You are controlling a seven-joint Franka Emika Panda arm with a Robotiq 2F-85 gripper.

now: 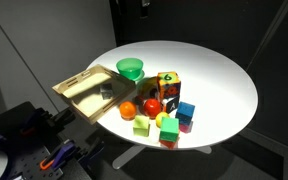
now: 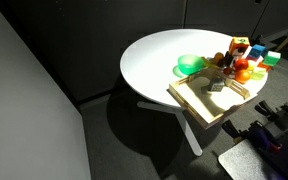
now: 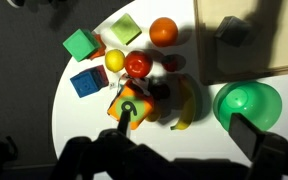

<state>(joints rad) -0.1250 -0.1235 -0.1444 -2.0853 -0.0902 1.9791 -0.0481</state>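
In the wrist view my gripper (image 3: pixel 188 128) comes in from the bottom and stands open, with nothing held. It hangs above the white round table (image 3: pixel 199 140). One dark finger (image 3: pixel 127 120) overlaps an orange cube marked 6 (image 3: pixel 134 98); the other finger (image 3: pixel 250 136) sits just below a green bowl (image 3: pixel 247 103). A yellow banana (image 3: pixel 185 108) lies between them, further up the view. A red tomato (image 3: pixel 137 64), a lemon (image 3: pixel 115 60), an orange (image 3: pixel 163 31), a blue cube (image 3: pixel 88 82) and green cubes (image 3: pixel 81 44) cluster beyond.
A wooden tray (image 1: pixel 84 92) overhangs the table's edge beside the green bowl (image 1: pixel 131 70), with a grey block (image 3: pixel 232 30) in it. The toy cluster (image 1: pixel 164 110) sits near the table's rim. In an exterior view the tray (image 2: pixel 209 100) sits beside the bowl (image 2: pixel 191 64). The floor around is dark.
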